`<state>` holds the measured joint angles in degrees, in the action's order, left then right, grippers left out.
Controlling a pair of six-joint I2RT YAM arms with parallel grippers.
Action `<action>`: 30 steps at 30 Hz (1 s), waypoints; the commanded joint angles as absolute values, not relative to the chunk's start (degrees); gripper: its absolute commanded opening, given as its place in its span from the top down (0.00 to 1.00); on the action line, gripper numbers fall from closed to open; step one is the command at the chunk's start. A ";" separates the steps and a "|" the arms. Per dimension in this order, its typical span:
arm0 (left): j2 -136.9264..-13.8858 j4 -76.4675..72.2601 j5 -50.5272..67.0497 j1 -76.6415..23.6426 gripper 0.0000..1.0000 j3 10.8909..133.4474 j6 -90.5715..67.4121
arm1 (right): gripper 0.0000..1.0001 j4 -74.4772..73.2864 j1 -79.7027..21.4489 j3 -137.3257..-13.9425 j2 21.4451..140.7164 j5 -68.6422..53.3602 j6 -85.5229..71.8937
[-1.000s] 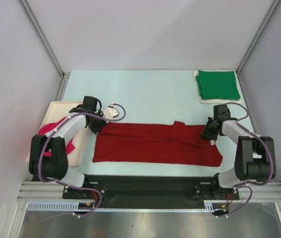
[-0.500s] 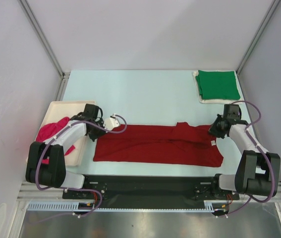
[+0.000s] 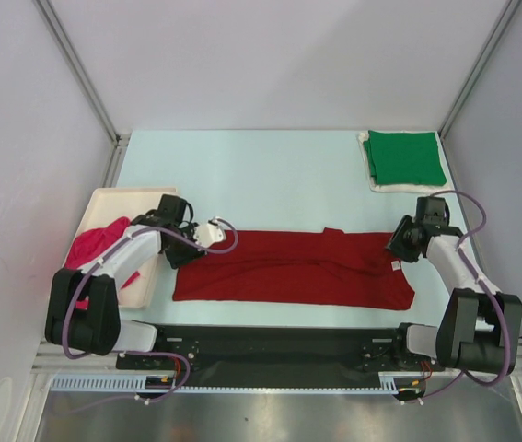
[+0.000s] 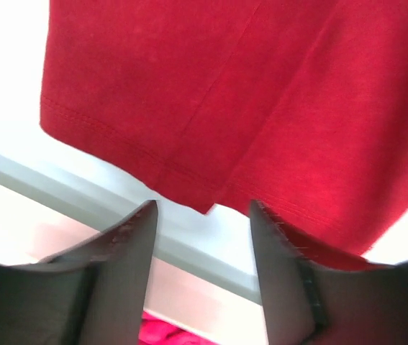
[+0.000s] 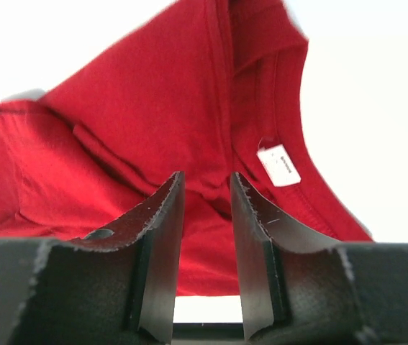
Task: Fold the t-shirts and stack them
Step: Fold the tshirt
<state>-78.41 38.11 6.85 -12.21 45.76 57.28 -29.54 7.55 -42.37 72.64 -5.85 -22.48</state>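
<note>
Pale blue table (image 3: pixel 270 175) boxed in by plain white walls (image 3: pixel 279 55) w/ alu corner posts (image 3: pixel 76 64).

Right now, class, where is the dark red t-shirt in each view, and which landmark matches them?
Top external: dark red t-shirt lies flat across the near middle of the table.
Left wrist: its hem fills the upper picture, beyond the left claw.
Right wrist: its collar end fills left and centre, beyond the right claw.
Landmark: the white neck label, in the top and right wrist views only.

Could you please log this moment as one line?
dark red t-shirt spread flat | left jaws open, hem end | right jaws open, collar end | green t-shirt folded
</note>
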 commanded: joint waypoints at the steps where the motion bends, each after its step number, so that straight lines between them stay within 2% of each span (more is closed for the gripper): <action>1: -75.94 44.81 15.44 -12.57 0.38 53.58 57.13 | 0.64 -30.94 5.81 -40.17 70.23 -6.06 -24.16; 2: -76.20 46.83 18.08 -12.48 0.32 55.53 56.69 | 0.63 -30.68 5.54 -39.91 70.22 -6.24 -24.34; 3: -76.98 50.24 23.85 -12.57 0.31 57.72 56.43 | 0.63 -30.15 5.19 -39.64 70.49 -6.41 -24.43; 7: -79.80 50.55 31.29 -15.28 0.27 69.23 50.47 | 0.61 -28.74 4.39 -38.76 72.50 -6.42 -24.70; 11: -85.15 38.51 24.72 -26.16 0.31 73.82 33.27 | 0.61 -27.16 4.39 -37.71 73.91 -7.12 -24.52; 12: -87.25 36.76 23.13 -28.89 0.36 74.96 32.09 | 0.62 -26.55 4.39 -37.36 73.92 -7.47 -24.70; 15: -95.69 35.34 17.07 -40.91 0.42 80.15 30.67 | 0.66 -25.23 4.57 -35.96 73.74 -7.38 -24.87; 21: -107.74 30.68 12.31 -52.54 0.41 84.72 32.17 | 0.68 -23.29 4.92 -34.63 74.79 -10.10 -25.49; 22: -108.71 30.06 11.70 -53.34 0.41 85.42 32.34 | 0.75 -23.29 4.92 -34.80 74.71 -10.11 -25.49; 24: -111.09 28.84 10.55 -54.75 0.49 86.04 32.34 | 0.85 -23.99 5.36 -34.80 73.92 -9.50 -25.23; 25: -111.70 28.57 10.29 -54.93 0.52 86.39 32.17 | 0.93 -24.17 5.62 -34.72 73.48 -9.49 -25.05; 26: -112.75 28.04 9.50 -55.11 0.60 86.40 31.91 | 0.96 -24.69 6.06 -34.63 73.04 -9.49 -24.79; 27: -113.11 28.04 9.58 -55.28 0.64 86.31 31.90 | 0.99 -24.96 6.59 -34.63 72.43 -9.58 -24.70; 30: -113.64 28.30 11.68 -55.63 0.79 85.08 31.64 | 1.00 -25.49 8.35 -34.37 70.41 -9.84 -24.52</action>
<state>-113.71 30.48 11.40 -55.77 83.20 32.64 -25.41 6.94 -34.52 73.23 -9.50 -24.82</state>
